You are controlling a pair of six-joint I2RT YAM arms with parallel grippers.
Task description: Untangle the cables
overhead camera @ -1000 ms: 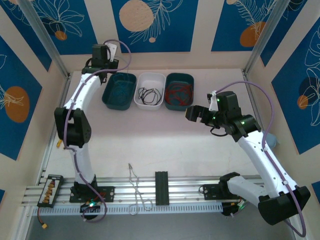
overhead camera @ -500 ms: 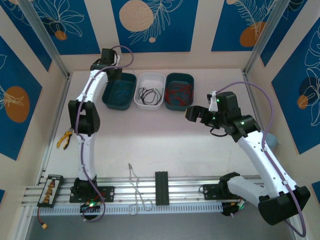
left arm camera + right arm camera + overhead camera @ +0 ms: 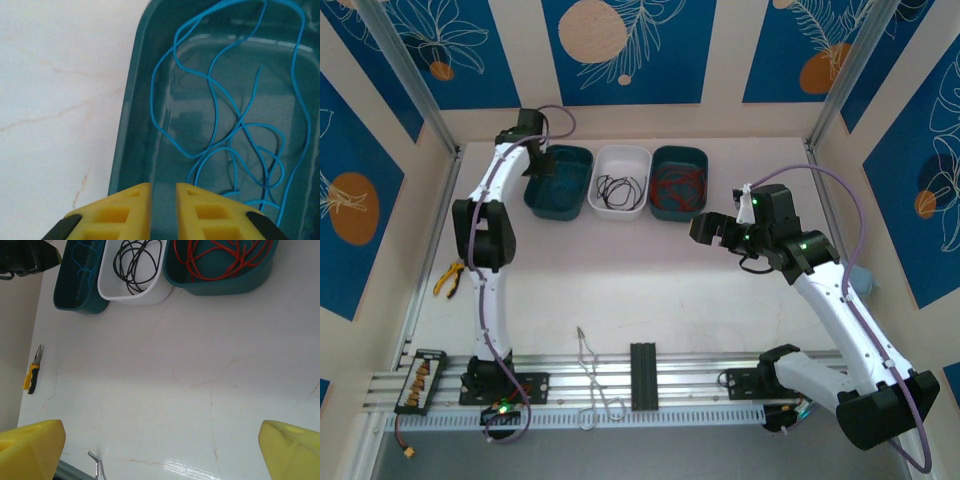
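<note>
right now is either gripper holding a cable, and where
Nothing held. Left gripper, jaws barely parted and bare, over the tray of blue cable; right gripper wide open above the table.

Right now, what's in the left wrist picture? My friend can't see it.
A thin blue cable lies looped inside a dark teal plastic tray. Yellow fingertips of the left end effector, barely parted and empty, point at its near rim beside the white table.
</note>
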